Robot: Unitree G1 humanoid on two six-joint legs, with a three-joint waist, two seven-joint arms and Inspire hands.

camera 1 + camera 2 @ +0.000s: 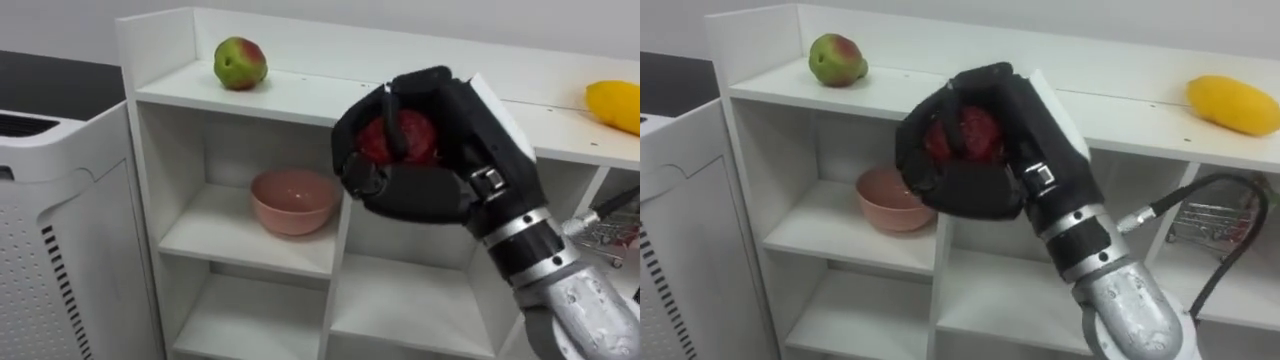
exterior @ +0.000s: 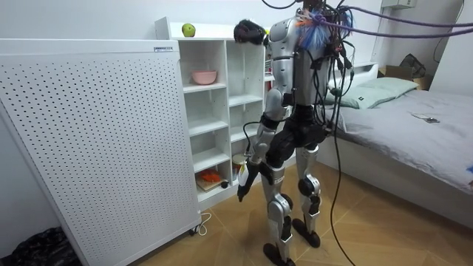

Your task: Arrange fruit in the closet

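in front of the white shelf unit (image 1: 300, 97), right hand (image 1: 430, 190) is gripping a red fruit (image 1: 420, 135); placing step is underway, prob. needing a reach down into a compartment & letting go.

You get bright, even light from overhead: the white closet (image 1: 300, 100) top shines without glare, its compartments sit in soft shade, and the black right hand (image 1: 430, 195) darkens the red fruit (image 1: 410, 135) in its curled fingers.
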